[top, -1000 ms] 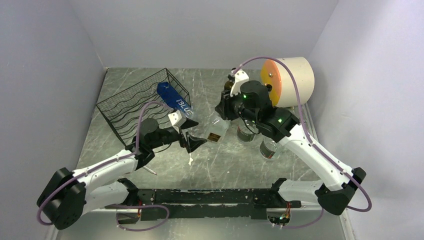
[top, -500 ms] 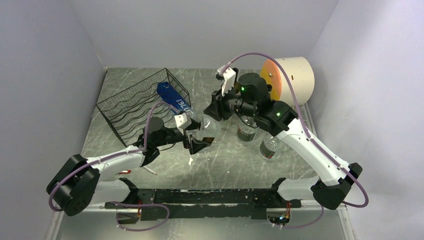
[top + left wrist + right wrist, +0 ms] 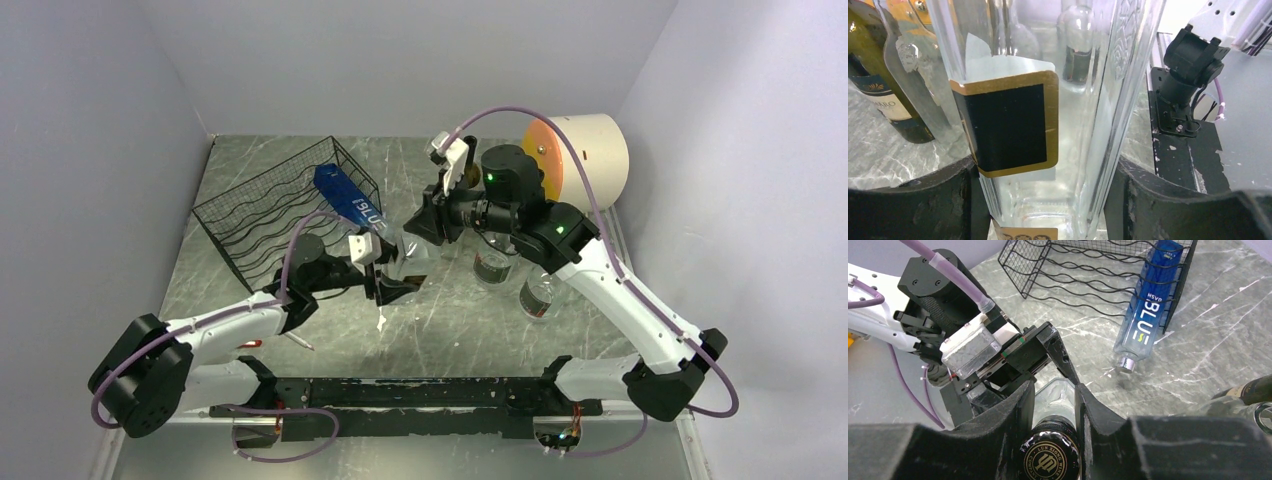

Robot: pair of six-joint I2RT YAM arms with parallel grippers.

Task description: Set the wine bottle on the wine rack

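Note:
The wine bottle (image 3: 412,253) is clear glass with a black and gold label (image 3: 1008,127) and a black cap (image 3: 1054,455), and it hangs tilted above the table's middle. My right gripper (image 3: 426,222) is shut on its neck (image 3: 1054,405). My left gripper (image 3: 393,281) has its jaws pressed on both sides of the lower body (image 3: 1048,200). The wine rack (image 3: 262,218) of black wavy wire stands to the left, at the top middle in the right wrist view (image 3: 1073,270). A blue bottle (image 3: 350,200) leans on its right end (image 3: 1147,310).
Two more bottles (image 3: 492,265) (image 3: 537,296) stand right of the middle under my right arm. A dark green bottle (image 3: 883,95) shows behind the held one. A cream cylinder with an orange face (image 3: 585,160) lies at the back right. Walls close in on three sides.
My right arm carried the bottle leftward toward the left gripper. The left gripper moved in round the bottle's body and closed from wide open onto it.

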